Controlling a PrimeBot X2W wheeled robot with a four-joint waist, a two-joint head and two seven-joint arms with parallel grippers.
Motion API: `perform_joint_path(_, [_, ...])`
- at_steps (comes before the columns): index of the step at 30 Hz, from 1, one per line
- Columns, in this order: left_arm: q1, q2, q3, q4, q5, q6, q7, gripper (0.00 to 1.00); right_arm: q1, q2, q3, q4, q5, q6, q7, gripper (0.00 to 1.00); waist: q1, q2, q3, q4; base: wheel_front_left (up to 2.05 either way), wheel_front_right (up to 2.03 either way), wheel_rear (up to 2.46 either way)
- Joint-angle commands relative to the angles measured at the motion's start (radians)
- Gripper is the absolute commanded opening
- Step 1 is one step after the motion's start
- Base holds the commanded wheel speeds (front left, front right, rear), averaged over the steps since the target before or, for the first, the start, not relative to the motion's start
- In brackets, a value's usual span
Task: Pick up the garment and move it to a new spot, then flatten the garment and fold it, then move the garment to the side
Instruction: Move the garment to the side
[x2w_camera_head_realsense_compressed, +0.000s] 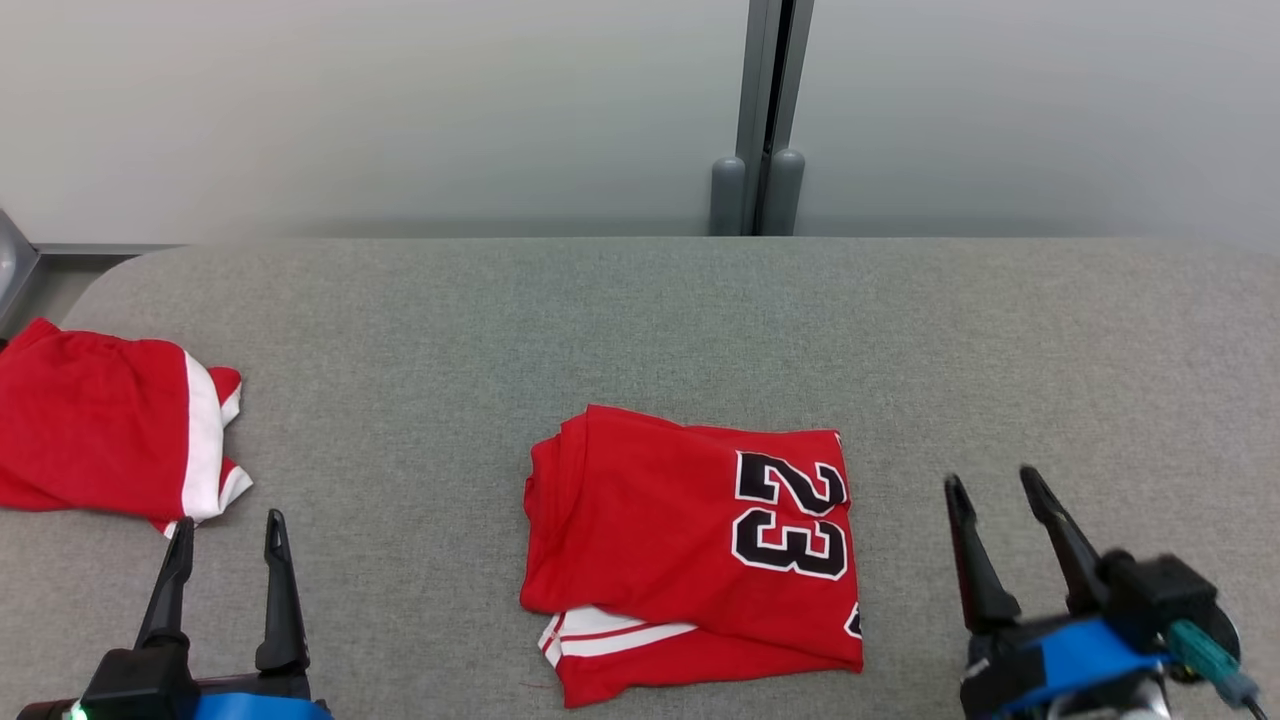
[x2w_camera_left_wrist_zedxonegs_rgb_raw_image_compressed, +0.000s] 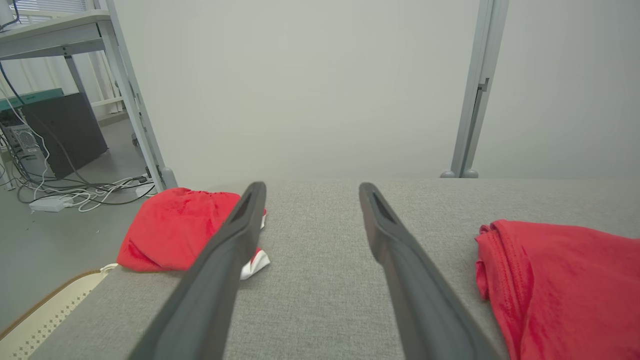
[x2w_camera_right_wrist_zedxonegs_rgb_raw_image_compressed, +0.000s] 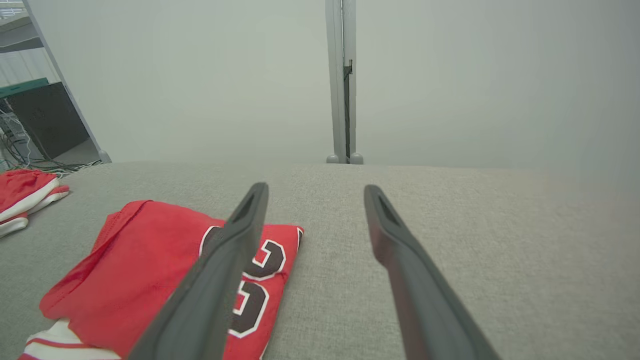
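Folded jersey (x2w_camera_head_realsense_compressed: 690, 545) at the tabletop's (x2w_camera_head_realsense_compressed: 640, 320) centre, both grippers empty
The left gripper (x2w_camera_head_realsense_compressed: 229, 520) and right gripper (x2w_camera_head_realsense_compressed: 992, 477) hover with fingers spread apart, the red number 23 jersey between them. Slightly farther back, a red-and-white garment (x2w_camera_head_realsense_compressed: 100, 440) lies at the left edge.

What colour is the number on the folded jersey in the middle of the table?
The number is black with a white outline, on the red jersey. It shows best in the head view.

On table (x2w_camera_head_realsense_compressed: 640, 320): garment (x2w_camera_head_realsense_compressed: 690, 540) at centre; second garment (x2w_camera_head_realsense_compressed: 110, 440) far left, well apart.
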Motion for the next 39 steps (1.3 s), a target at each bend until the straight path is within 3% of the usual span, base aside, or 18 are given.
perform_joint_path(1, [-0.016, 0.008, 0.002, -0.005, -0.004, 0.003, 0.000, 1.00, -0.047, -0.001, 0.016, 0.006, -0.017, 0.000, 0.018, 1.00, 0.0000, 0.0000, 0.008, 0.001, 0.00, 0.00, 0.00])
perform_joint_path(12, [-0.072, 0.008, -0.017, 0.001, -0.016, 0.008, -0.008, 1.00, -0.261, -0.042, 0.141, 0.213, -0.008, 0.000, 0.167, 1.00, 0.0000, 0.0000, 0.075, 0.025, 0.00, 0.00, 0.00])
perform_joint_path(23, [-0.097, 0.002, -0.024, 0.034, -0.033, 0.015, -0.029, 1.00, -0.291, -0.033, 0.174, 0.440, -0.001, 0.000, 0.157, 1.00, 0.0000, 0.0000, 0.115, 0.038, 0.00, 0.00, 0.00])
perform_joint_path(30, [-0.114, 0.002, -0.032, 0.054, -0.037, 0.016, -0.038, 1.00, -0.324, -0.018, 0.261, 0.570, 0.047, 0.000, 0.137, 1.00, 0.0000, 0.0000, 0.124, 0.037, 0.00, 0.00, 0.00])
perform_joint_path(31, [-0.117, 0.003, -0.032, 0.058, -0.039, 0.015, -0.039, 1.00, -0.332, -0.015, 0.272, 0.586, 0.061, 0.001, 0.136, 0.72, 0.0000, 0.0000, 0.124, 0.037, 0.00, 0.00, 0.00])
perform_joint_path(32, [-0.121, 0.004, -0.034, 0.061, -0.040, 0.015, -0.041, 1.00, -0.341, -0.014, 0.283, 0.598, 0.070, 0.001, 0.134, 0.25, 0.0000, 0.0000, 0.125, 0.037, 0.00, 0.00, 0.00])
perform_joint_path(33, [-0.124, 0.005, -0.035, 0.064, -0.041, 0.013, -0.042, 1.00, -0.352, -0.013, 0.291, 0.609, 0.080, 0.001, 0.130, 0.00, 0.0000, 0.0000, 0.127, 0.037, 0.00, 0.00, 0.00])
perform_joint_path(39, [-0.145, 0.012, -0.041, 0.069, -0.046, 0.008, -0.047, 1.00, -0.467, -0.065, 0.327, 0.621, 0.105, 0.000, 0.076, 0.00, 0.0000, 0.0000, 0.160, 0.025, 0.00, 0.00, 0.00])
